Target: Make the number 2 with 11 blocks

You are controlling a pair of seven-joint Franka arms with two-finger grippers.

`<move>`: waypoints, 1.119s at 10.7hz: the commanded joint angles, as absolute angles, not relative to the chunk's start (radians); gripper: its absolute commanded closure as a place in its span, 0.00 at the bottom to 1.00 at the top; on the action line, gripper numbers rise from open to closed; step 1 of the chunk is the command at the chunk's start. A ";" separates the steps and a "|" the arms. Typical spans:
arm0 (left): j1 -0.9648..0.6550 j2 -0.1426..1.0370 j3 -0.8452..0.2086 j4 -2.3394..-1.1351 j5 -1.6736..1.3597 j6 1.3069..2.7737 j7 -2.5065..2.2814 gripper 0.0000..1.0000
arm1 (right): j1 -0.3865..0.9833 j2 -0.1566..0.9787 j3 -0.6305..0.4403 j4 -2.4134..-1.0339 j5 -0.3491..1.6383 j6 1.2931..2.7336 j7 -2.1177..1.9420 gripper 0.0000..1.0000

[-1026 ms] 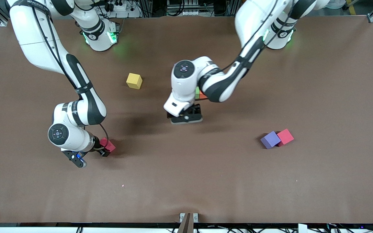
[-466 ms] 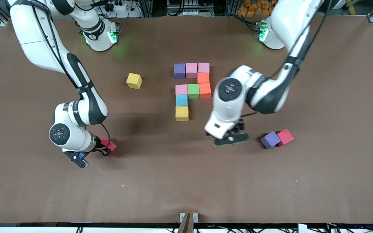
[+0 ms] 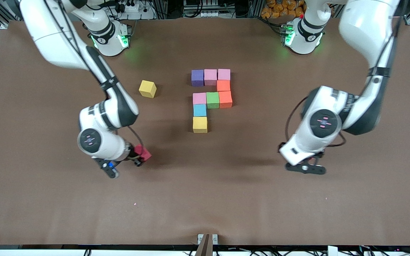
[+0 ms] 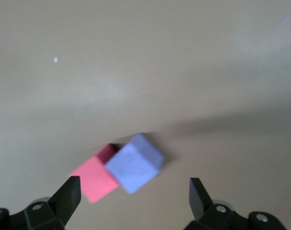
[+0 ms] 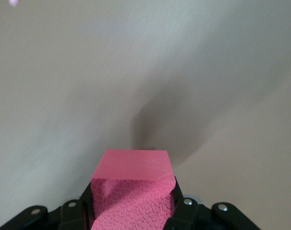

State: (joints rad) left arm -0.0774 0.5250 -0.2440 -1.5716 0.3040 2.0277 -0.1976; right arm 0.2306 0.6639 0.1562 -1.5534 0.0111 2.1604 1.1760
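Right end effector clenched on a red block, over the desk. Lone yellow block. Mid-desk, the partial number 2. Left end effector released, above touching purple block and red cube.

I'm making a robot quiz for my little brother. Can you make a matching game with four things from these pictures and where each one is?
Things:
1. right gripper
2. left gripper
3. lone yellow block
4. light blue block

Places or states:
A. in the unfinished number 2, between a pink block and a yellow one
B. shut on a red block
C. open, over the purple block and its red neighbour
D. by itself on the table, toward the right arm's end

Pairs: 1-B, 2-C, 3-D, 4-A
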 commanded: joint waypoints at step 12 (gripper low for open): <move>0.155 0.422 -0.264 -1.983 0.311 2.385 0.471 0.00 | 0.681 0.794 0.156 -1.273 0.098 2.126 2.080 0.72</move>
